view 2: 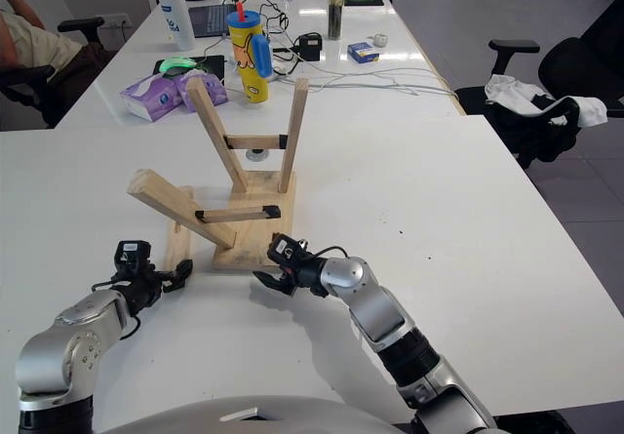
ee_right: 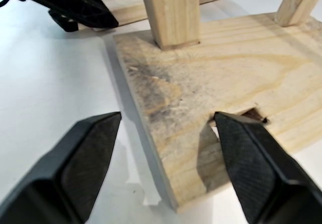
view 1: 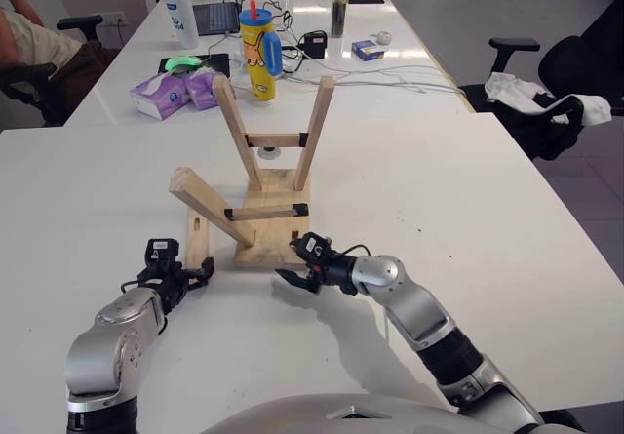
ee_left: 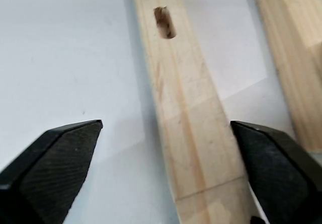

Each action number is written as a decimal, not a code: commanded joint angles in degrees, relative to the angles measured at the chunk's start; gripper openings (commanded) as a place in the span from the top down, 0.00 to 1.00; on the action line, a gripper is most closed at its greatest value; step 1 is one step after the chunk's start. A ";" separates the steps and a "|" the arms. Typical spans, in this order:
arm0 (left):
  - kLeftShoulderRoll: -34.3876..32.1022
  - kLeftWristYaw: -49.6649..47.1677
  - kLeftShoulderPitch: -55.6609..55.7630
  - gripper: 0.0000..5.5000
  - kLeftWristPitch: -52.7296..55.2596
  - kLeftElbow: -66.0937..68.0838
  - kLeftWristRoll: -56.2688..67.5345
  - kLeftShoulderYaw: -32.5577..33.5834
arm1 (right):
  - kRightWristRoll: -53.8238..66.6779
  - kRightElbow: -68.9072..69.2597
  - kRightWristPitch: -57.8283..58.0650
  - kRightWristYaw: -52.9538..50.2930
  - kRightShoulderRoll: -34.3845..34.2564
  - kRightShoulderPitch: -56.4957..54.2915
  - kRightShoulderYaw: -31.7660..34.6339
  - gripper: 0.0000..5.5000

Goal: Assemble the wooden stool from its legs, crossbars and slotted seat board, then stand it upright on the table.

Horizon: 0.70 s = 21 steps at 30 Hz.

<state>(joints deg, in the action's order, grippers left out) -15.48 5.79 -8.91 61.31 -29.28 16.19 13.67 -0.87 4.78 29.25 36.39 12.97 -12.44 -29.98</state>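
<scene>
The slotted seat board lies flat on the white table, underside up. Two legs rise from its far side, joined by a crossbar. A third leg leans out to the left and carries a second crossbar. A loose leg with a slot lies flat beside the board's left edge. My left gripper is open at this leg's near end, its fingers on either side of the wood. My right gripper is open at the board's near corner, next to an empty slot.
A second table behind holds a yellow bottle, tissue packs, a laptop and cables. An office chair stands at the right. Bare tabletop stretches to the right of the stool and along the near edge.
</scene>
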 commanded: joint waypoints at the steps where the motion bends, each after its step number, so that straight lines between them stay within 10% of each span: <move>1: 1.46 -2.35 3.44 0.29 2.22 2.12 -1.03 0.23 | -1.08 -5.00 4.34 0.16 0.91 2.82 -2.32 0.38; 13: -0.66 -2.15 7.32 0.62 -3.23 8.66 -3.74 0.74 | 0.72 -1.07 -1.44 -2.61 -0.21 3.66 2.15 0.38; 21: -9.32 2.38 20.72 0.63 -27.43 18.93 -4.39 8.46 | 2.74 0.44 -5.58 -4.45 -0.65 6.02 6.60 0.38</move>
<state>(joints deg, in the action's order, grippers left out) -22.16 5.11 6.16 39.80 -11.96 10.10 20.29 1.16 5.49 23.59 33.14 11.97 -7.88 -25.39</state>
